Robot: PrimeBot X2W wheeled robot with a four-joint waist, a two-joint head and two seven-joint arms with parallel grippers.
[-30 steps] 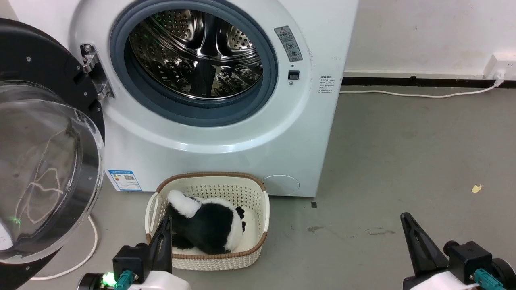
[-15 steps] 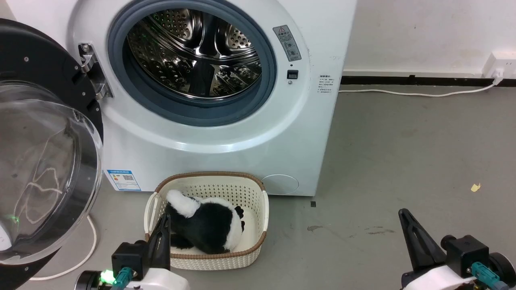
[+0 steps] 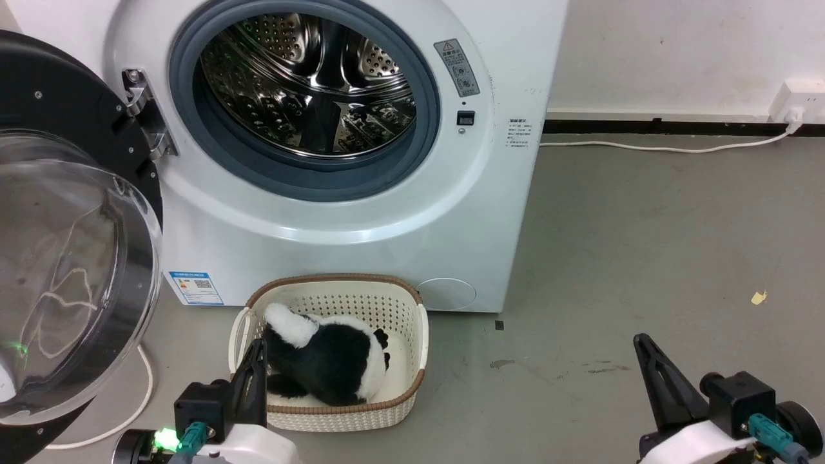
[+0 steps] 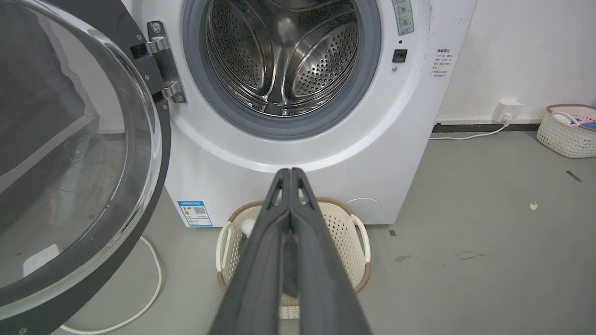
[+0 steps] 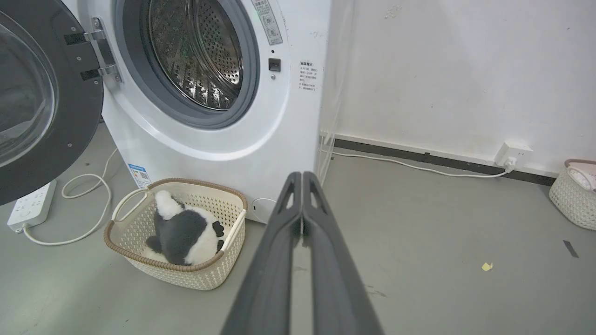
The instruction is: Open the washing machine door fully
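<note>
The washing machine (image 3: 361, 238) (image 4: 223, 177) (image 5: 260, 153) stands with its steel drum (image 3: 309, 84) exposed. Its door (image 3: 71, 270) (image 4: 70, 153) (image 5: 42, 107), black-rimmed with a clear glass bowl, is swung far out to the left on its hinge (image 3: 145, 122). My left gripper (image 3: 256, 361) (image 4: 290, 171) is shut on nothing, low in front of the basket and apart from the door. Well right of the machine, my right gripper (image 3: 639, 348) (image 5: 301, 174) hangs over bare floor, shut and holding nothing.
A cream basket (image 3: 416, 335) (image 5: 233, 204) with a black-and-white plush toy (image 3: 329, 367) sits on the floor before the machine. A white cable (image 3: 145, 386) and power strip (image 5: 30, 207) lie under the door. A second basket (image 4: 565, 130) stands by the wall socket (image 3: 796, 103).
The whole head picture has drifted slightly up and left, so the camera moved. Door, basket and both shut grippers keep their places relative to each other.
</note>
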